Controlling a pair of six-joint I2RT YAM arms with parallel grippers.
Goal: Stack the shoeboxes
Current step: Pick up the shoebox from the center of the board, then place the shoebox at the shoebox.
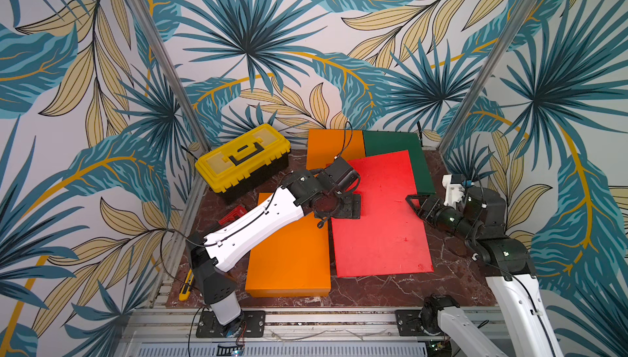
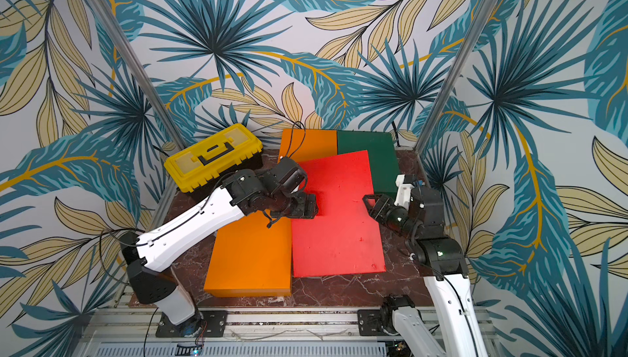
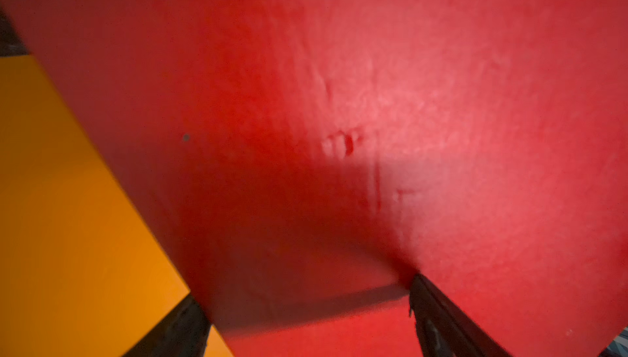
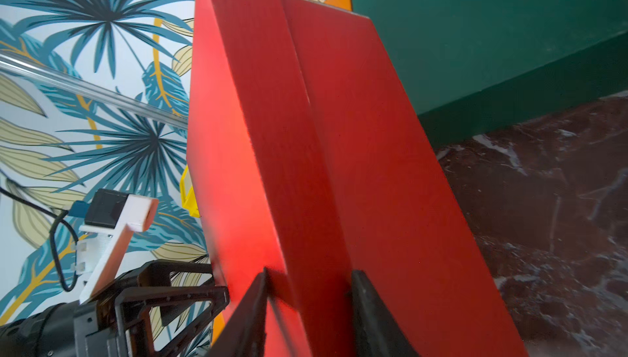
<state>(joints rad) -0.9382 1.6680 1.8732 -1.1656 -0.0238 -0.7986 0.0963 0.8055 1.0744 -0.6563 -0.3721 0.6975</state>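
right gripper (image 1: 411,199) is clamped on the right edge of the red shoebox (image 1: 380,216). that box is held up above mid-table beside the near orange shoebox (image 1: 289,260), its far end overlapping the dark green shoebox (image 1: 394,144) and the far orange shoebox (image 1: 331,149) in both top views. left gripper (image 3: 302,287) is at the red shoebox's left edge, jaws spread wide either side of it, and i can't tell if they're actually pinching.

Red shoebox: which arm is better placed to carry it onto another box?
Right. The right gripper looks clamped on the red shoebox at its side wall; the left gripper is set wide, straddling the opposite edge, and may be gripping it.
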